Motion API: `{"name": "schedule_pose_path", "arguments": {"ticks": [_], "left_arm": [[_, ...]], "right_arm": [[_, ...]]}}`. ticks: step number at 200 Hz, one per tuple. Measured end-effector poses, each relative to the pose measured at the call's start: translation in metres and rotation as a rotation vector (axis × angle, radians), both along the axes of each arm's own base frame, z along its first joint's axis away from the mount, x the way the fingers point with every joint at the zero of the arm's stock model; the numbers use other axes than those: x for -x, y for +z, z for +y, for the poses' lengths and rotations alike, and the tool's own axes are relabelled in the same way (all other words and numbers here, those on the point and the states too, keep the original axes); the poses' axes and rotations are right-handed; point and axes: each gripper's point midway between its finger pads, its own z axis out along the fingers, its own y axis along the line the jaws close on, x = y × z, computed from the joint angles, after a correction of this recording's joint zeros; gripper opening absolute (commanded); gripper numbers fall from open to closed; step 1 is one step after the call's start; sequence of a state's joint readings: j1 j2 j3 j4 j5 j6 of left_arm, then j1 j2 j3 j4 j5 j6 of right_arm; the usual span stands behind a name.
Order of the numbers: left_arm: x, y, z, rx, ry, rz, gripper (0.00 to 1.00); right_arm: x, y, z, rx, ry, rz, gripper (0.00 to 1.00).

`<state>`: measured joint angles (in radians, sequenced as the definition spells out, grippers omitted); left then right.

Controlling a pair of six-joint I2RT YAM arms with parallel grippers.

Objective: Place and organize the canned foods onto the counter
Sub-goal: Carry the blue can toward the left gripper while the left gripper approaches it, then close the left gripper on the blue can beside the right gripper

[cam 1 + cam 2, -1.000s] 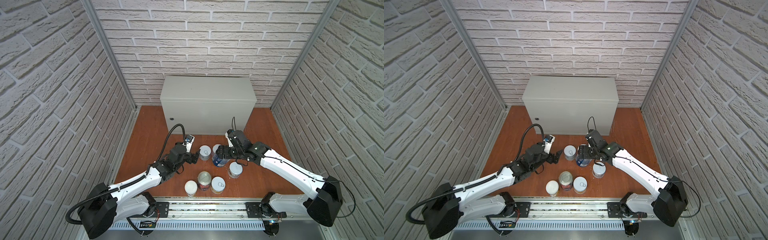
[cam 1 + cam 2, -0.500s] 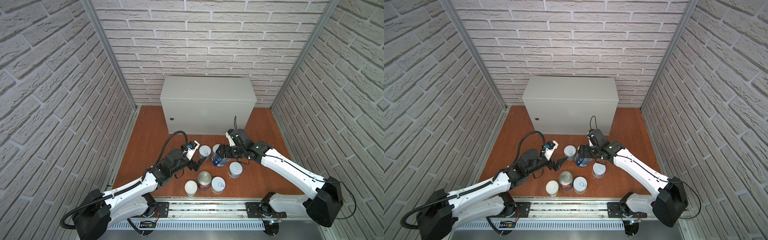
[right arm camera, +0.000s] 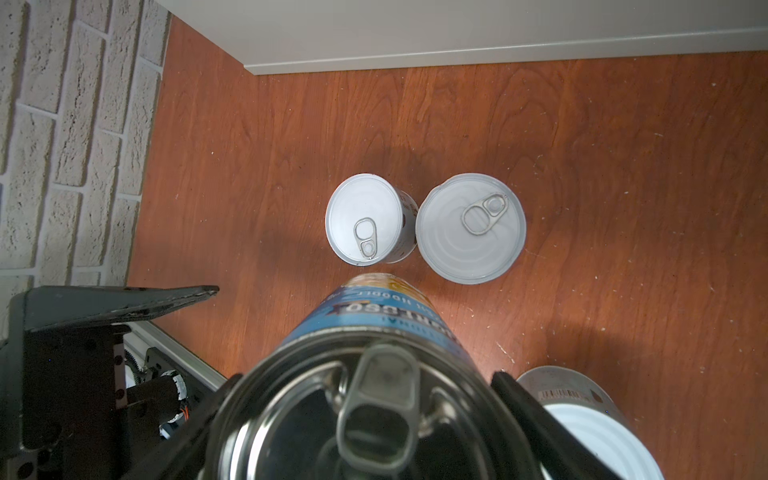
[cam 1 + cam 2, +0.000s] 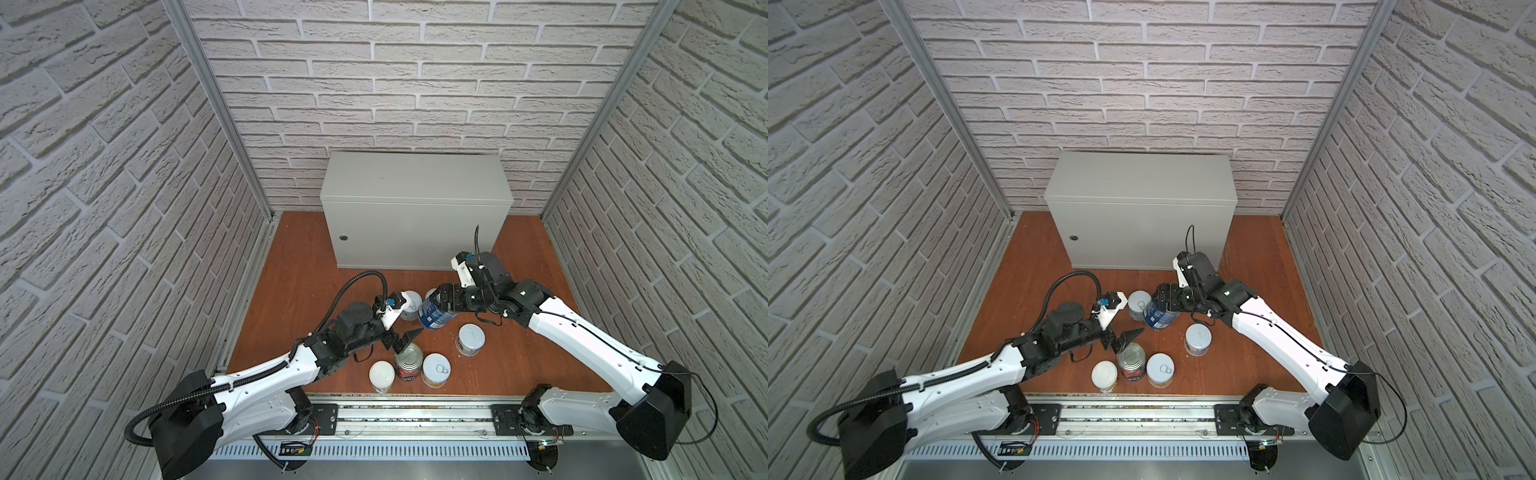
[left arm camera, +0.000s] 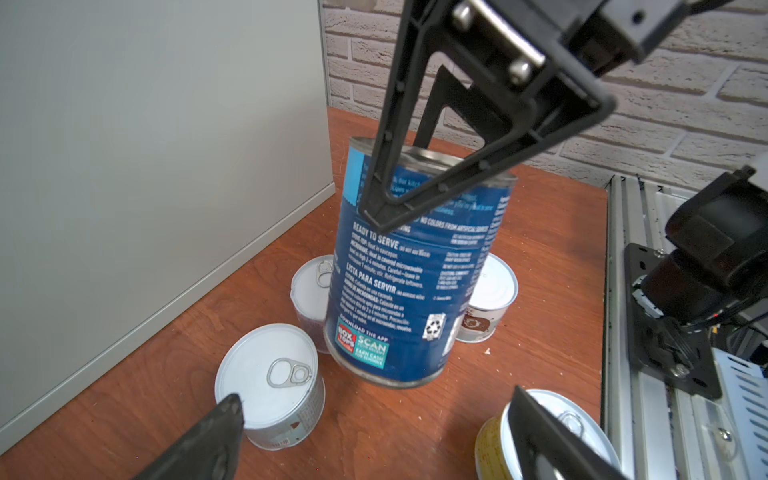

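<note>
Top views, both: the grey metal counter (image 4: 415, 195) (image 4: 1142, 183) stands against the back brick wall (image 4: 415, 83). It is a sharp-edged box with a flat matte top. The cans stand clustered on the reddish wooden floor (image 4: 299, 266) in front of it.

The right gripper (image 4: 436, 298) (image 4: 1162, 297) is clamped on the blue can (image 4: 434, 319) (image 4: 1158, 320) near its top rim. The can is tilted, near the counter's lower front edge but apart from it.

The left gripper (image 4: 408, 338) (image 4: 1128, 336) has its fingers spread wide, holding nothing, just over the tomato can (image 4: 408, 362). I cannot tell whether they touch. A yellow can (image 4: 381, 376) sits close on one side of the tomato can and a second one on the other. Bare floor shows at the left wall and to the right past the pale can (image 4: 471, 338).

Left wrist view: the blue can (image 5: 407, 291) is a glossy printed cylinder with a metal rim, and it leans. A black ribbed finger (image 5: 399, 183) presses its upper side. Three short cans with white pull-tab lids crowd around its base. The counter's smooth front (image 5: 158, 145) meets the floor in a straight edge, with a strip of floor between it and the cans.

Right wrist view: both dark fingers (image 3: 523, 411) bracket the blue can's shiny lid (image 3: 291, 415). Beyond it, two white-lidded cans (image 3: 365, 220) stand side by side, almost touching, with open floor up to the counter's base edge (image 3: 498, 54).
</note>
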<state>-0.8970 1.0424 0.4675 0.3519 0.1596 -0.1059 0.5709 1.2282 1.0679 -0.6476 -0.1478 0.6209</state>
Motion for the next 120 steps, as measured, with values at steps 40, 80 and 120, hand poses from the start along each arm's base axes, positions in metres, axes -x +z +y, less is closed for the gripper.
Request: {"name": "schedule_pose_path", "arguments": {"ticks": [40,80,120], "left_arm": [[0.002,-0.004,-0.006,-0.003,-0.018,0.004,0.98],[0.004,-0.005,-0.014,-0.01,-0.036,0.011,0.98],[0.004,-0.001,-0.024,0.004,-0.061,0.011,0.98]], "right_arm": [[0.002,0.0,0.002,-0.013,0.012,0.009,0.62],[0.004,0.001,0.005,-0.026,0.023,0.016,0.62],[0.005,0.003,0.007,-0.039,0.033,0.018,0.62]]}}
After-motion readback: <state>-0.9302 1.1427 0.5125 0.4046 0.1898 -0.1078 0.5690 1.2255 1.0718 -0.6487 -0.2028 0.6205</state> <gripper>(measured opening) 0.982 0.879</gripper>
